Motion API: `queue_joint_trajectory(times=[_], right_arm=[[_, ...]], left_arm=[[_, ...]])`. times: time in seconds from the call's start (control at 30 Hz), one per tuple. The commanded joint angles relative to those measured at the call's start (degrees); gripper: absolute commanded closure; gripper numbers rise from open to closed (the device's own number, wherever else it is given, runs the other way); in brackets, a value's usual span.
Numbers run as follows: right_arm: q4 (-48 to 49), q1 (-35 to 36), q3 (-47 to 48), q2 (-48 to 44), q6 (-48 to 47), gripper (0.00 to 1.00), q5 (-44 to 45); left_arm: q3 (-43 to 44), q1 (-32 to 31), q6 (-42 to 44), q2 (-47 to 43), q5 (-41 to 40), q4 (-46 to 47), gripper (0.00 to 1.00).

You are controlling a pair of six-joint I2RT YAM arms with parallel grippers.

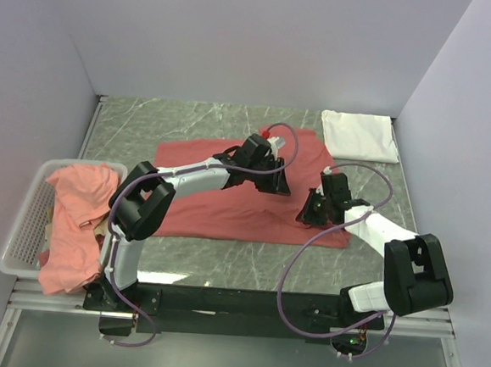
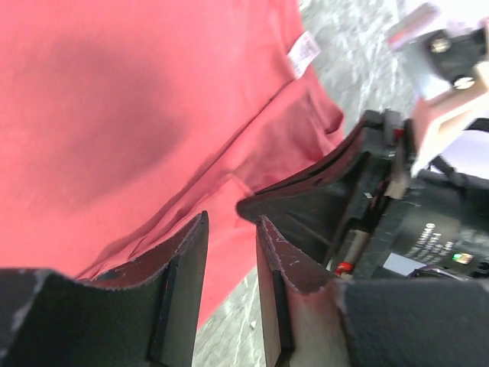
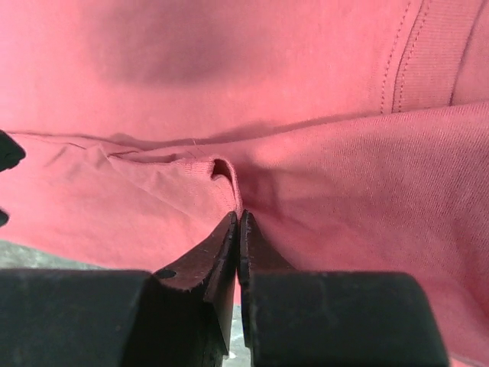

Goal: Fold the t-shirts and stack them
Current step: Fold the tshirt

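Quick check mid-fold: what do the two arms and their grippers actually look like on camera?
Both arms, left arm and right arm, have white links with bulky black joint housings. A thin purple cable loops loosely along each. The left gripper and right gripper carry flat, black, wedge-shaped fingers with scuffed edges. A small red cap sits atop the left wrist.

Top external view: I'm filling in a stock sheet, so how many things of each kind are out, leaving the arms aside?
Red t-shirt, spread flat: 1
White t-shirt, folded: 1
Salmon t-shirt heap: 1 (shirts within cannot be counted)
Mesh basket: 1
Total: 4
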Motion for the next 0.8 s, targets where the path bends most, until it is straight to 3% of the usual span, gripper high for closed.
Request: queue_joint_trajectory(times=[0.0,0.4,0.77], right_arm=[[3.71,0.51,2.98,-0.96,0.86,0.91,0.60],[9.34,0.51,14.68,9.94,-4.23,0.90,2.45],[7.24,3.05,24.08,19.08,-9.94,0.89,6.75]], left_arm=[[1.95,-0.18,1.38,1.19,0.14,0.67,0.62],[-4.90,4.48,-7.14,-4.07,-11.01,-0.20,0.61],[-14.49,4.83,-11.80,-10.76,-15.59,0.94,0.62]])
